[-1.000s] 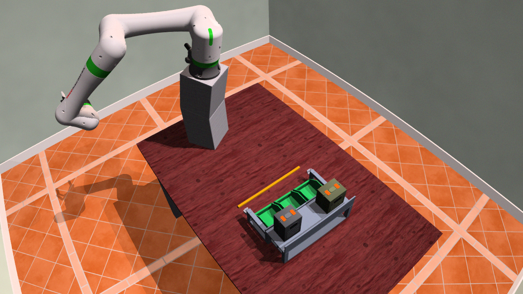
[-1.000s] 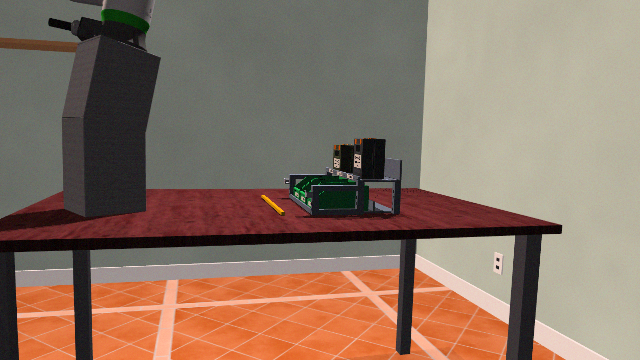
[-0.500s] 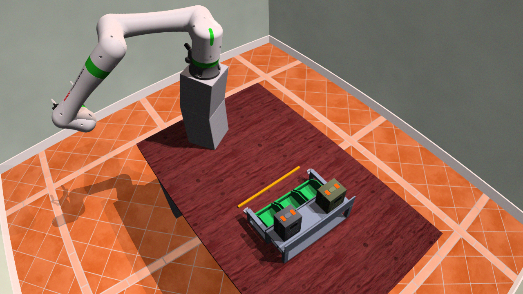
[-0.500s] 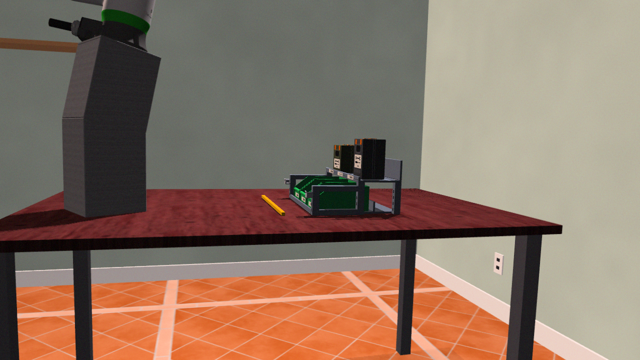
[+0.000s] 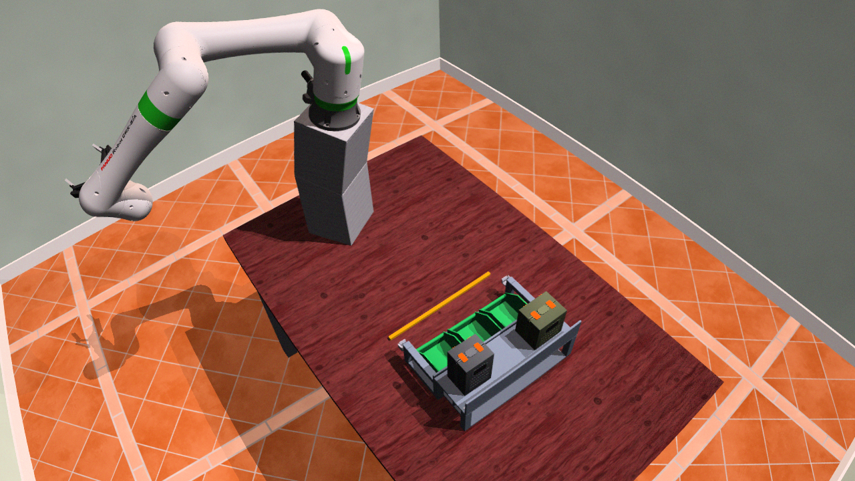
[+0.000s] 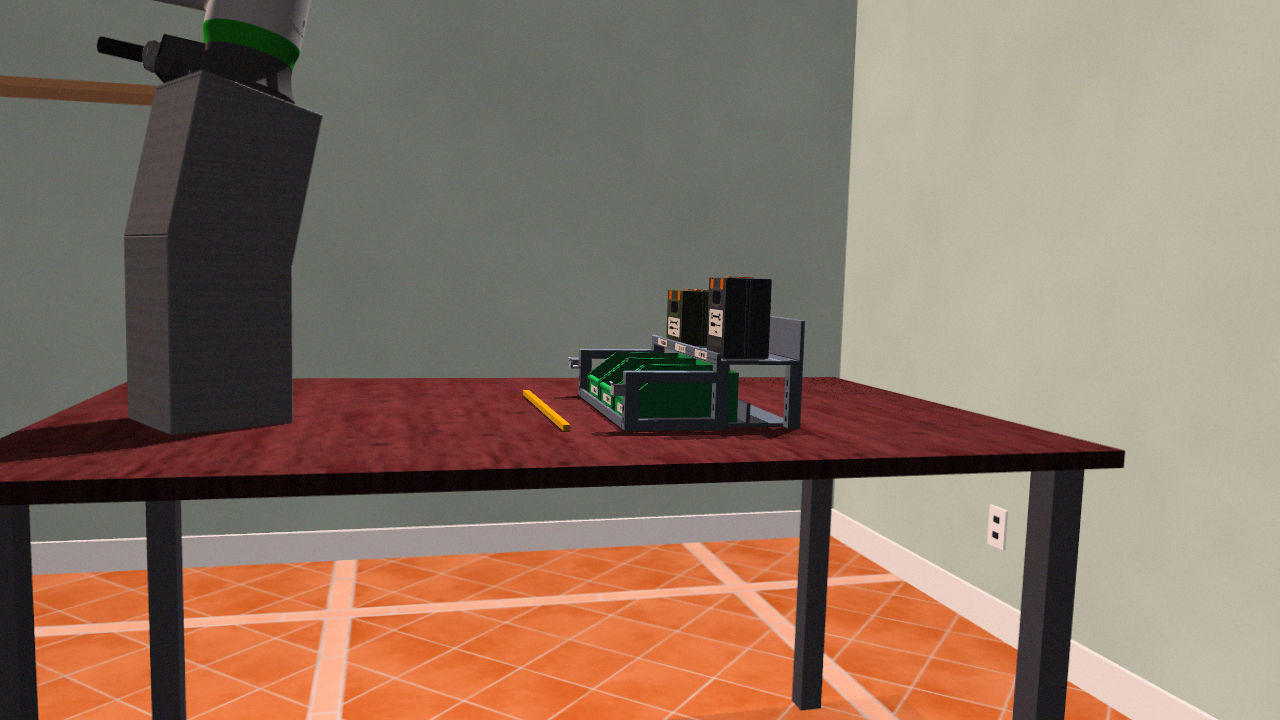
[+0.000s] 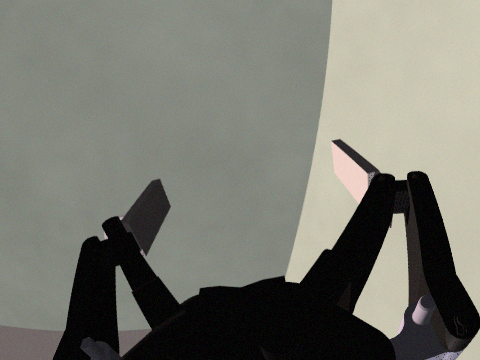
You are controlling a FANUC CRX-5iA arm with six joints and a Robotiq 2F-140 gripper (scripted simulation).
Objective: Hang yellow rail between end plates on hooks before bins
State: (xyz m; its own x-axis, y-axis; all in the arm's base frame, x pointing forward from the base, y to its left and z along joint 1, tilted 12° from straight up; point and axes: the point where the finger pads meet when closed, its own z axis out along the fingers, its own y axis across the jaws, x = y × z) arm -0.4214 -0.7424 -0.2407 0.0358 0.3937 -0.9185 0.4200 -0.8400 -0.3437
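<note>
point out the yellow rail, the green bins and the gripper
yellow rail [image 5: 439,305], top view, middle of its length
green bins [image 5: 472,328], top view, inside of the middle bin
gripper [image 7: 256,188], wrist view, open gap midway between its fingertips
</note>
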